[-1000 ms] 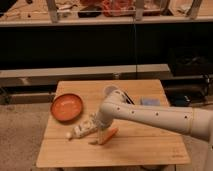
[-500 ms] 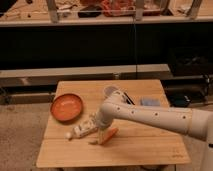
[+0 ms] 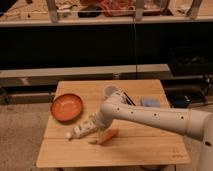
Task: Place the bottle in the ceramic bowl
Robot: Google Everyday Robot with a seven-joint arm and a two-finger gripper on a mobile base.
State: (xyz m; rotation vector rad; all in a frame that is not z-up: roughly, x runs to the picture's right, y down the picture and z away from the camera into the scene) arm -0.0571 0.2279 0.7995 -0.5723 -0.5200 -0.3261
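Note:
The slim whitish bottle (image 3: 82, 130) lies on its side on the wooden table (image 3: 150, 150), its white cap (image 3: 69, 135) pointing front left. The orange-red ceramic bowl (image 3: 67, 107) sits at the table's left, just behind and left of the bottle, with nothing in it. My gripper (image 3: 95, 123) is down at the bottle's right end, at the tip of the white arm (image 3: 150, 118) that reaches in from the right. The gripper hides that end of the bottle.
An orange carrot (image 3: 107, 136) lies just right of the bottle, in front of the gripper. A translucent plastic cup (image 3: 111, 92) stands behind the arm. A small blue object (image 3: 150, 102) lies at the back right. A dark shelf unit runs behind the table.

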